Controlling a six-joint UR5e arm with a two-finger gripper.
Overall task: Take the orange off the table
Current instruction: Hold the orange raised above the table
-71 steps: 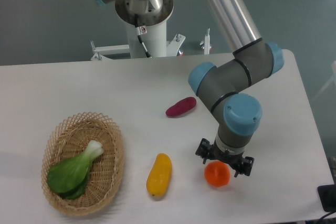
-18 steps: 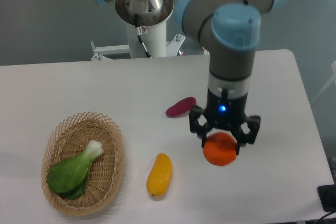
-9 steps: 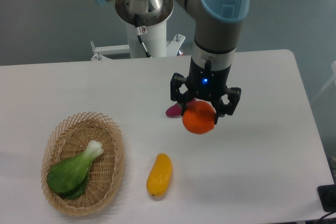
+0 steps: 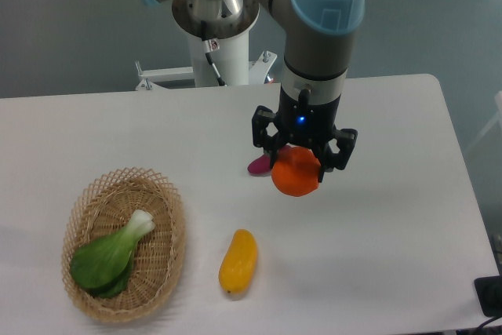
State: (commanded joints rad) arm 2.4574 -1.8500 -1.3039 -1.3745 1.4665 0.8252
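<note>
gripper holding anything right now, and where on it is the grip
Yes, the gripper holds the orange off the table, its fingers closed on the fruit's upper sides while the lower part hangs below them.

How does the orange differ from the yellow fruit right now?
The orange is round and deep orange; the yellow fruit is elongated and yellow-orange. The orange is held in the gripper, apparently above the table; the yellow fruit lies on the table, untouched. Both look smooth-skinned.

The orange (image 4: pixel 296 172) is showing bright orange against the plain white worktop (image 4: pixel 408 217). The black tool (image 4: pixel 302 159) is glowing with a small blue light. The arm (image 4: pixel 318 29) is wearing grey with pale blue caps.
</note>
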